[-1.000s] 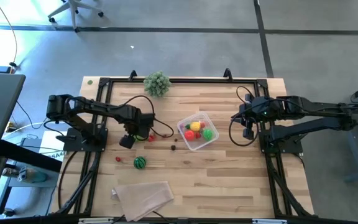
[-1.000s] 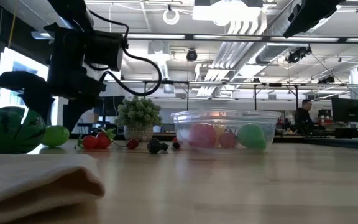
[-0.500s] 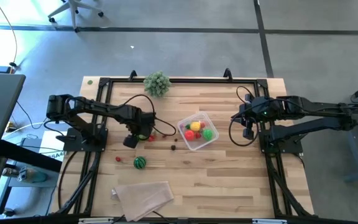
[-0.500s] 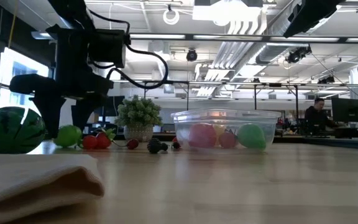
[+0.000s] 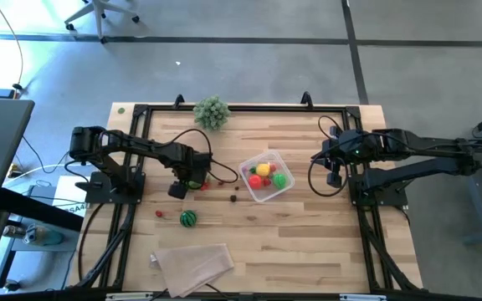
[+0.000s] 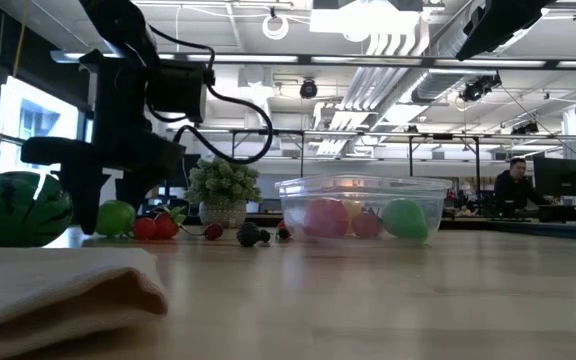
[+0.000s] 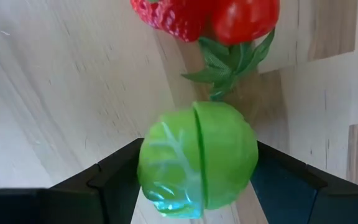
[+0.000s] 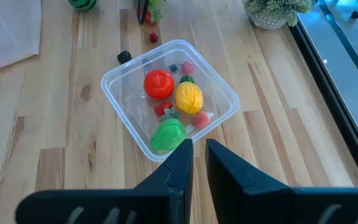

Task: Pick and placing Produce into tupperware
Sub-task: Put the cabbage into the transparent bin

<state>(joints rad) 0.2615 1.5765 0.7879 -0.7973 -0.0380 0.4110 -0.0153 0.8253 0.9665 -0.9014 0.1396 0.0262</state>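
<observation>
My left gripper [image 7: 197, 163] [image 5: 182, 186] is shut on a light green cabbage-like ball [image 7: 197, 158] [image 6: 115, 217], left of the tupperware [image 5: 266, 176]. A strawberry [image 7: 173, 15] and a tomato [image 7: 244, 18] lie on the wood just beyond the ball. The clear tupperware [image 8: 114, 81] stands on the table and holds a red tomato [image 8: 158, 84], a yellow fruit [image 8: 189, 98], a green piece [image 8: 168, 134] and small bits. The striped watermelon ball [image 5: 188, 219] [image 6: 18, 208] rests near the front. My right gripper [image 8: 199, 155] [image 5: 335, 171] waits shut, raised to the right of the tupperware. My left gripper pinches the green ball between its two fingers [image 7: 114, 171], one on each of its opposite sides [image 7: 148, 168]. The fingers come from above, pointing down. The ball sits at table-top height; whether its underside touches the wood cannot be told.
A bushy plant [image 5: 212, 111] stands at the far edge. A folded beige cloth [image 5: 192, 263] lies at the near edge. A dark berry [image 5: 234, 198] and a small red piece [image 5: 159, 213] lie loose on the wood. Black frame rails run along both sides.
My left gripper has moved a little toward the table's right, toward the tupperware, and the green ball has gone with it, close beside the strawberry and tomato. The right arm has kept still.
</observation>
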